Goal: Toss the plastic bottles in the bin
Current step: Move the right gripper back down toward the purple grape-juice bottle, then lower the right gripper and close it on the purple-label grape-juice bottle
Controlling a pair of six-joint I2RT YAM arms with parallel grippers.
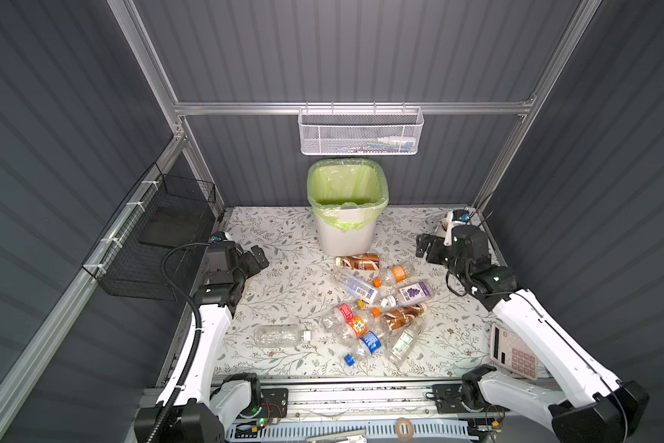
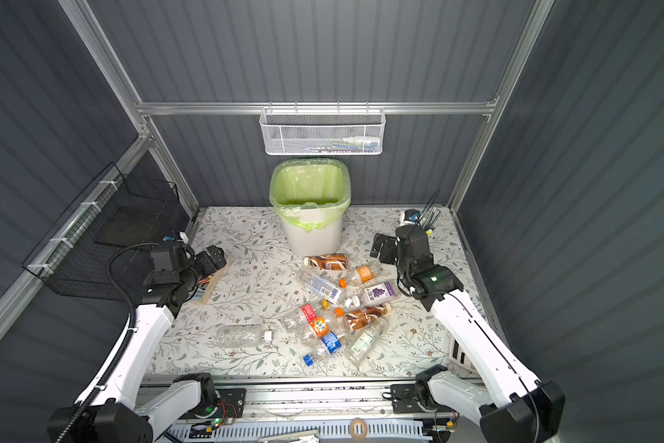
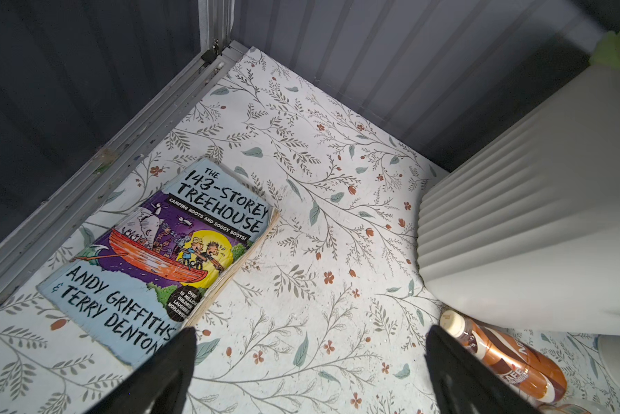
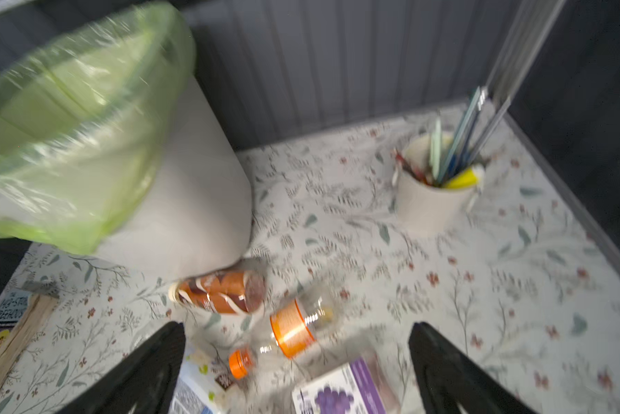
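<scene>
Ten-odd plastic bottles (image 1: 399, 318) lying loose on table (image 1: 284, 245), in front of bin (image 1: 346, 237). Look empty, light, thin-walled, slick, prone to rolling; grip mid-body across label. Left end effector (image 1: 260, 257), right end effector (image 1: 422, 245) both wide open, empty.

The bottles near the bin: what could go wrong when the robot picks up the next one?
The bottles lie overlapping in a pile, so gripping one may drag or roll its neighbours. One brown-label bottle lies right by the foot of the bin; reaching for it might push the bin.
</scene>
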